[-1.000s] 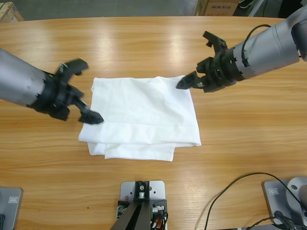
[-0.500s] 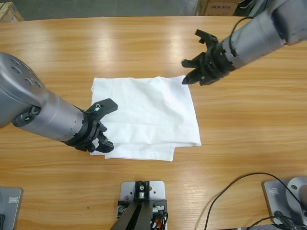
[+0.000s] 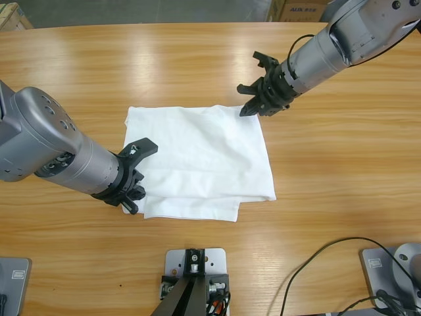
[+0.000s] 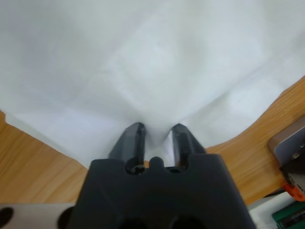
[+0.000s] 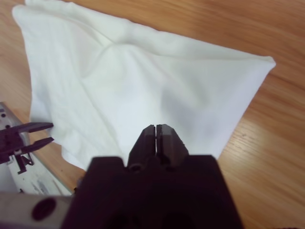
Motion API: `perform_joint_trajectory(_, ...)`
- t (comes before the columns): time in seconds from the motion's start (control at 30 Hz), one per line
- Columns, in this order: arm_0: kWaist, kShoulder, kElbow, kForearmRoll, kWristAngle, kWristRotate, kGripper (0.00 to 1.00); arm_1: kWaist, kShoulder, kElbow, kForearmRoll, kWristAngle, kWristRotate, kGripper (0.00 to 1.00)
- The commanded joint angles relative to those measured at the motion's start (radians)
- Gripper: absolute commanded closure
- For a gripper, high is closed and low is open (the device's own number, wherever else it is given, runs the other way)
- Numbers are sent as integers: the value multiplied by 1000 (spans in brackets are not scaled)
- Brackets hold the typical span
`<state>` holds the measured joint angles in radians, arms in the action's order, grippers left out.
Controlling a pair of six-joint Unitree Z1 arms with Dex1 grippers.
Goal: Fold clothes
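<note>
The white T-shirt [image 3: 204, 158] lies folded into a rough rectangle in the middle of the wooden table [image 3: 197, 59]. My left gripper [image 3: 133, 191] is at its lower left corner. The left wrist view shows the jaws of the left gripper [image 4: 158, 136] pinching a raised fold of the T-shirt [image 4: 143, 62], with creases fanning out from them. My right gripper [image 3: 247, 108] is at the upper right corner. In the right wrist view the right gripper [image 5: 156, 128] has its jaws pressed together over the T-shirt [image 5: 143, 81], and no cloth shows between them.
A cardboard box [image 3: 299, 10] stands beyond the table's far edge at the upper right, and another box [image 3: 13, 14] at the upper left. A black cable [image 3: 316, 263] loops over the table's near right part.
The left arm swung from the shirt's left edge down to its lower left corner and closed on the cloth. The right gripper moved a little left to the upper right corner.
</note>
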<state>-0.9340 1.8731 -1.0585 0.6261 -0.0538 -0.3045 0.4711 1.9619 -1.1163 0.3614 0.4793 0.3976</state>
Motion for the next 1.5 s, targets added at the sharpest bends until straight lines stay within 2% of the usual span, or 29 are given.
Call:
perform_joint_trajectory(0.03,-8,51,29,3,12,-18,1000,-26,108,1,-19,5,-17,1000)
perform_joint_trajectory(0.3,-8,51,51,12,-19,-17,1000,-64,172,1,-19,-9,-17,1000)
perform_joint_trajectory(0.53,-9,26,74,11,-60,-17,1000,-151,200,-29,-22,-26,-41,1000)
perform_joint_trajectory(0.73,-44,5,101,8,-78,-40,1000,-177,208,-69,-19,-26,-62,1000)
perform_joint_trajectory(0.87,-46,6,85,2,-78,-41,1000,-177,164,-61,-18,-28,-60,1000)
perform_joint_trajectory(1.0,-46,-15,62,5,-42,-54,978,-177,21,-42,-18,-50,-60,1000)
perform_joint_trajectory(1.03,-46,-33,60,6,-9,-68,881,-177,-31,-32,-18,-60,-60,906)
perform_joint_trajectory(1.07,-46,-57,59,6,29,-74,837,-177,-87,-25,-18,-73,-60,506)
perform_joint_trajectory(1.1,-46,-87,58,7,73,-79,705,-177,-148,-15,-17,-90,-60,144)
perform_joint_trajectory(1.13,-45,-114,57,6,108,-90,542,-177,-207,-4,-14,-99,-53,6)
perform_joint_trajectory(1.17,-40,-135,52,5,126,-94,487,-177,-258,7,0,-102,-34,7)
perform_joint_trajectory(1.2,-29,-147,46,4,132,-94,482,-177,-297,17,28,-102,-13,56)
perform_joint_trajectory(1.27,11,-147,27,-1,132,-89,478,-135,-344,55,58,-114,6,234)
perform_joint_trajectory(1.37,113,-87,-16,-2,107,-81,483,-8,-354,143,70,-151,27,704)
perform_joint_trajectory(1.4,150,-51,-34,-2,86,-76,493,23,-353,175,58,-154,35,975)
perform_joint_trajectory(1.43,174,-25,-51,-2,74,-71,510,48,-354,208,38,-163,46,1000)
perform_joint_trajectory(1.5,247,38,-110,0,41,-48,698,76,-355,244,28,-171,65,1000)
